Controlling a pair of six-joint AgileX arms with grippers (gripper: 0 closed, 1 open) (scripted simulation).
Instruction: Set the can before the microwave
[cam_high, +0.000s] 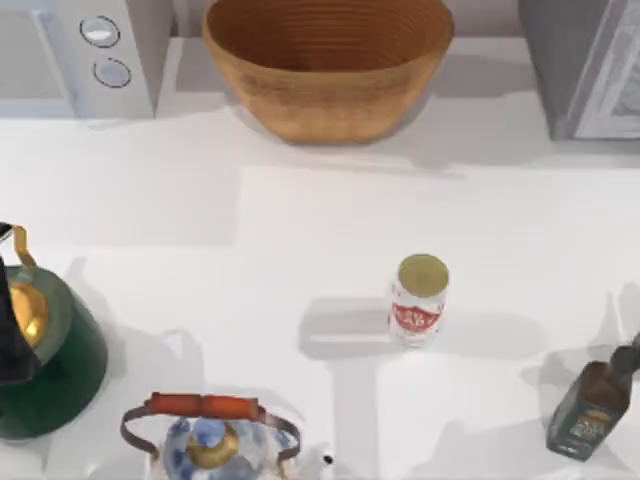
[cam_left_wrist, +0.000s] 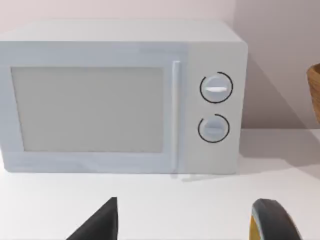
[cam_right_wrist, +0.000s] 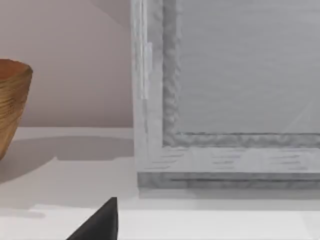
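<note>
**Can upright mid-table, well short of the microwave**

All places are taken from the can (cam_high: 420, 299), top view.

- The can stood upright on the white table (cam_high: 300, 220), gold lid up, red label facing the near edge. Nothing touched it.
- The microwave (cam_high: 80, 55) sat far off to the can's upper left, at the table's back left corner, its two dials (cam_high: 105, 52) showing. In the left wrist view the microwave (cam_left_wrist: 120, 97) faced the camera, door shut, bare table in front of it.
- A woven basket (cam_high: 328, 62) stood behind the can, slightly to its left, at the back edge.
- A darker grey appliance (cam_high: 585, 65) stood behind and right of the can, in the back right corner.
- A dark brown bottle (cam_high: 592, 405) stood upright to the can's right and nearer the front edge, well apart from it.
- A green kettle (cam_high: 50, 360) sat far left of the can; a blue-and-white teapot (cam_high: 212, 440) with a red handle sat to the lower left, at the front edge.
- Left gripper: one dark finger (cam_left_wrist: 100, 222) showed in its wrist view; whether spread or pressed together, I could not tell.
- Right gripper: one dark finger (cam_right_wrist: 100, 222) showed before the grey appliance (cam_right_wrist: 225, 95); likewise could not tell.
</note>
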